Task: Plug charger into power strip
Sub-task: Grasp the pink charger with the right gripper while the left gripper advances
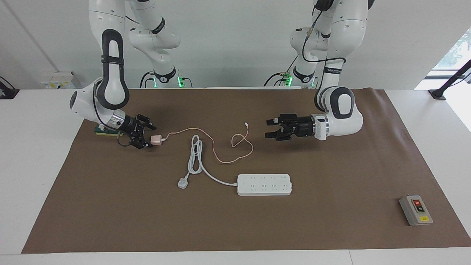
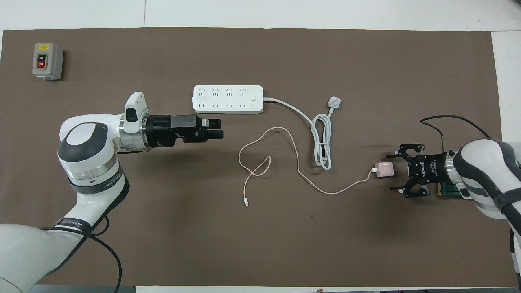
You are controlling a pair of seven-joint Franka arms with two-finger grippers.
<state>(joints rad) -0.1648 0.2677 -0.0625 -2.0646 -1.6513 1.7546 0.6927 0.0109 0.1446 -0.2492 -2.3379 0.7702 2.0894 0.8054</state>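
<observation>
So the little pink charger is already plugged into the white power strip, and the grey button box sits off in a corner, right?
Not quite. The facing view shows the charger lying on the mat unplugged, apart from the power strip, at the right gripper's open fingers. The grey button box does sit in a corner.

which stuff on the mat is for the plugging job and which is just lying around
For the job:
- charger, right gripper open around it
- power strip

Lying about:
- grey switch box
- green block
- left gripper, open, over bare mat

"ON" and "OFF" stand on the grey button box (image 2: pixel 47 61).
</observation>
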